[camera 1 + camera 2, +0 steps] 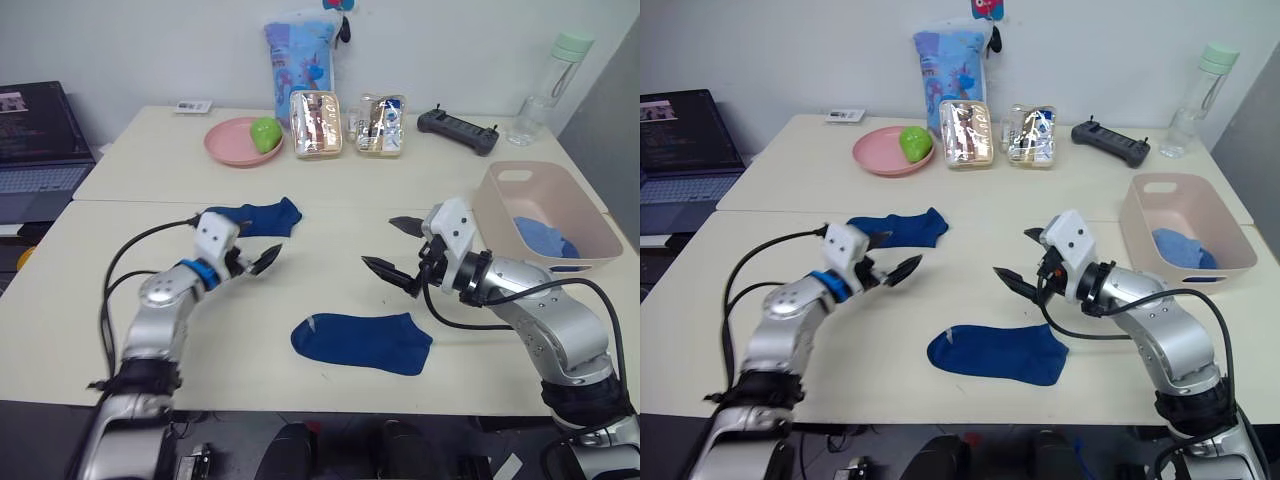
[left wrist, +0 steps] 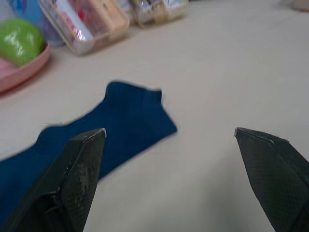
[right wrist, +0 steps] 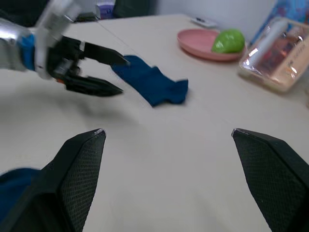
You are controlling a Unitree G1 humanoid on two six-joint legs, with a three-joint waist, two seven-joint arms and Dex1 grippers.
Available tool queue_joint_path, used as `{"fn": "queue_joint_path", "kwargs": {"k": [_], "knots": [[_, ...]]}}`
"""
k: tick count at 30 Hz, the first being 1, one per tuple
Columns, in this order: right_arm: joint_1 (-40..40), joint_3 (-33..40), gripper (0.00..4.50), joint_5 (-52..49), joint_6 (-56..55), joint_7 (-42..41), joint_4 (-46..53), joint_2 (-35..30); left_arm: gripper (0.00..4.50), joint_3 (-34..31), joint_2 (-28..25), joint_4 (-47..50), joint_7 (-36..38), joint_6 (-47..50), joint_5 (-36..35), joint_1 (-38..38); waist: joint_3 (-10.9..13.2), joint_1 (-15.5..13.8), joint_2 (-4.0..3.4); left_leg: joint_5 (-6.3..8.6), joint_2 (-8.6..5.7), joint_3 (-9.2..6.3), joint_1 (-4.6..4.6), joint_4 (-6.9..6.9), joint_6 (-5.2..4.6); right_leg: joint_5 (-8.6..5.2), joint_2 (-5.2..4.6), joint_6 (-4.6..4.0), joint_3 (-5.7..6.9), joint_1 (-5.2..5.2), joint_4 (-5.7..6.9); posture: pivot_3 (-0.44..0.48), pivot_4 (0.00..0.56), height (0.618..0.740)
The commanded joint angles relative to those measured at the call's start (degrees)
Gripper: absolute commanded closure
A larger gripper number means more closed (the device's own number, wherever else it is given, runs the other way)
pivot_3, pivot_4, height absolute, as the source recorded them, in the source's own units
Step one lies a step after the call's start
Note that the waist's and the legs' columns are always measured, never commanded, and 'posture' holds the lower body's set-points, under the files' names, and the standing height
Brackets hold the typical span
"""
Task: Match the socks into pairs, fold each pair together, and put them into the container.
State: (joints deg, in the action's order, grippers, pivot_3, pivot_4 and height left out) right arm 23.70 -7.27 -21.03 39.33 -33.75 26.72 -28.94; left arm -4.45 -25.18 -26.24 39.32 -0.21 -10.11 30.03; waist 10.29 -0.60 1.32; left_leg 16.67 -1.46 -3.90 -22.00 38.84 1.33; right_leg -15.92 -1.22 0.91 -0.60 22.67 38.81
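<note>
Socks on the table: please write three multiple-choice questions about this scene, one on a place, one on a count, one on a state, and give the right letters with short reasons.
1. Where does the light blue sock lie?
A. inside the pink container
B. on the pink plate
C. under the laptop

2. How many dark blue socks lie flat on the table?
A. none
B. two
C. five

3. In what state is the right gripper?
A. shut on a sock
B. shut and empty
C. open and empty

Answers:
1. A, the light blue fabric rests on the container's floor, at the robot's right.
2. B, one dark sock lies beyond the left gripper, and another dark sock lies near the table's front edge.
3. C, its two black fingers stand wide apart above bare table, as the right wrist view shows.
</note>
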Motion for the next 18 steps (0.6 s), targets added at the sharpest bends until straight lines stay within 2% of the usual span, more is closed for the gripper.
{"fn": "queue_joint_path", "kwargs": {"k": [1, 4, 7, 10, 12, 15, 18], "knots": [[-0.01, -0.03, 0.0, 1.51, -0.65, 0.66, 0.68, -0.42, 0.04, 1.98, 1.25, -8.65, -2.95, -2.76, 3.91, 4.68, 0.0, 0.19, 0.01, 0.0, -0.01, 0.07, -0.02, 0.0, 0.0, 0.0, 0.0, 0.0, -0.06, 0.06, 0.01, 0.0, 0.15, 0.74], [-0.22, 0.21, 0.0, 1.49, -0.23, 0.87, 1.57, 0.03, 0.04, 3.91, 1.69, -17.29, -6.56, -5.1, 8.08, 9.03, -0.01, 0.6, 0.02, -0.01, -0.01, 0.22, -0.29, 0.0, 0.0, 0.0, 0.01, 0.01, -0.18, 0.49, 0.19, 0.0, 0.15, 0.74], [-0.96, 0.39, 0.0, 1.9, -0.26, 1.0, 2.15, -0.18, 0.04, 4.43, 2.03, -22.78, -7.3, -6.82, 9.29, 11.55, -0.01, 0.76, 0.01, -0.01, 0.05, 0.18, -0.36, 0.01, 0.0, 0.01, 0.04, 0.0, -0.12, 0.57, 0.27, 0.0, 0.15, 0.74], [-2.11, 0.31, 0.0, 2.71, -0.45, 1.2, 2.79, -0.91, 0.58, 3.84, 2.2, -24.55, -6.19, -7.53, 8.7, 12.66, -0.01, 0.78, 0.02, -0.01, 0.06, 0.16, -0.35, 0.02, 0.0, 0.03, 0.05, -0.01, -0.1, 0.56, 0.29, 0.0, 0.15, 0.74], [-2.47, 0.68, 0.0, 2.47, -0.18, 1.54, 3.19, -0.73, 1.27, 2.94, 2.41, -25.06, -6.06, -7.01, 7.8, 12.99, -0.01, 0.8, 0.01, -0.01, 0.05, 0.18, -0.35, 0.03, 0.0, 0.05, 0.05, 0.01, -0.12, 0.55, 0.29, 0.0, 0.15, 0.74], [-2.83, 0.81, 0.0, 2.31, -0.05, 1.85, 3.63, -0.7, 2.0, 2.69, 2.11, -25.57, -5.86, -7.12, 7.52, 12.79, -0.01, 0.95, 0.02, -0.02, 0.05, 0.19, -0.34, 0.05, 0.0, 0.07, 0.05, 0.02, -0.13, 0.56, 0.29, 0.0, 0.15, 0.74], [-2.91, 0.62, 0.0, 2.34, 0.26, 2.03, 3.96, -0.85, 2.92, 2.72, 1.22, -25.86, -6.98, -7.87, 7.97, 12.94, -0.01, 1.02, 0.02, -0.02, 0.06, 0.17, -0.33, 0.05, 0.0, 0.08, 0.06, 0.01, -0.12, 0.56, 0.31, 0.0, 0.15, 0.74]]}}
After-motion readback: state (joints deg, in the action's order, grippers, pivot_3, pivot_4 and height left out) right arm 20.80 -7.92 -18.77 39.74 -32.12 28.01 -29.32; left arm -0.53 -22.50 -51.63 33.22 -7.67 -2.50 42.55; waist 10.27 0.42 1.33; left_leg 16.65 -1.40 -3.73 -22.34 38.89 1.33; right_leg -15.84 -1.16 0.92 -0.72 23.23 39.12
